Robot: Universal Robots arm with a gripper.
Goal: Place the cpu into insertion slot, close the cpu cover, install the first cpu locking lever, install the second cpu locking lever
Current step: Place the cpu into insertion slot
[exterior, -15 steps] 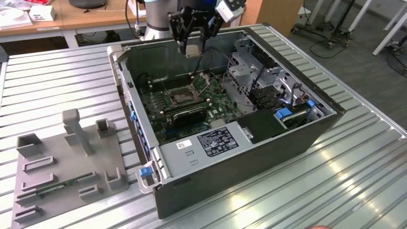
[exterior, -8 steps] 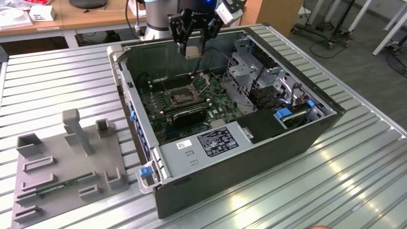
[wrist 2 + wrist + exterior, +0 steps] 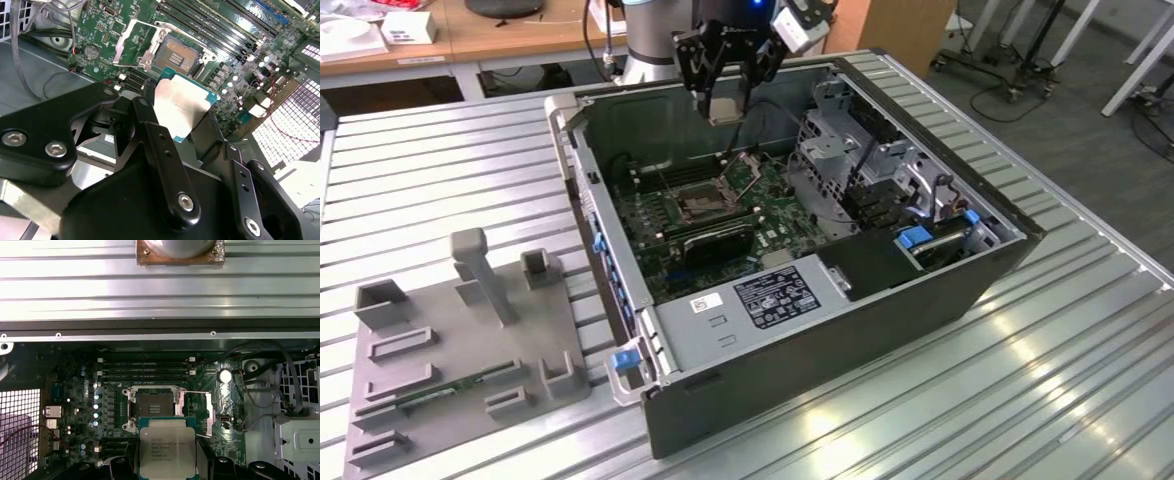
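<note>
- The gripper (image 3: 724, 103) is clamped on the chip (image 3: 167, 447), holding it by two opposite edges.
- The chip hangs above the open computer case (image 3: 881, 320), over the bare socket (image 3: 156, 404).
- The cover (image 3: 210, 412) stands raised beside the socket.

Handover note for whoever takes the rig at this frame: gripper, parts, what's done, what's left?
Gripper: shut on the cpu, held in the air over the open case.
Slot: empty.
Cover: swung open beside the slot.
Done: cpu is in the grip.
Left: the cpu is not seated and the cover is not closed.
</note>
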